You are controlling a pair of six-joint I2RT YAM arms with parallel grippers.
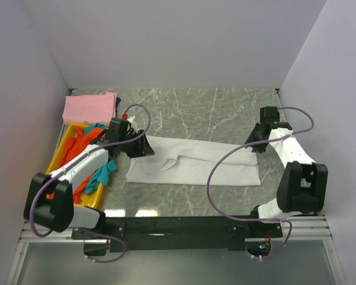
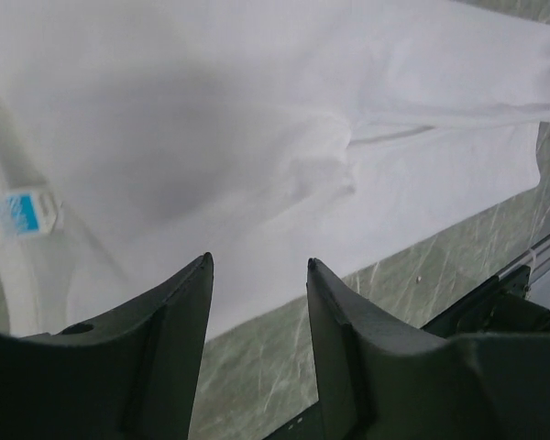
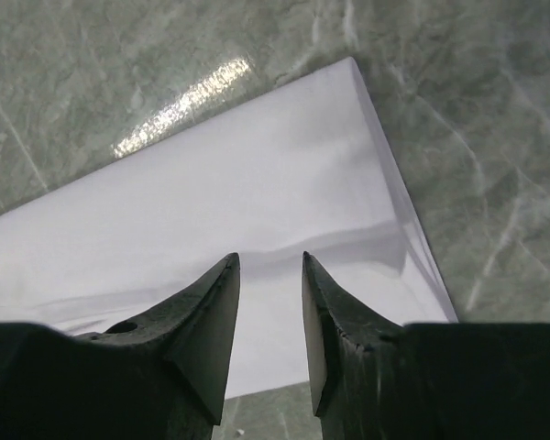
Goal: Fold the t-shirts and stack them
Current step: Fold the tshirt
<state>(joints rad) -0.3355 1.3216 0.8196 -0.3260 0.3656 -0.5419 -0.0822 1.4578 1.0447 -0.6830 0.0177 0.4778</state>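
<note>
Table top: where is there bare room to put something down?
Bare marble lies beyond the white t-shirt, from the pink shirt to the right wall; a narrow strip lies before it. The yellow tray crowds the left.

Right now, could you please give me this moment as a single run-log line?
soft white cloth t-shirt: flat, folded lengthwise | left gripper: open, over label end | right gripper: open, over opposite end
</note>
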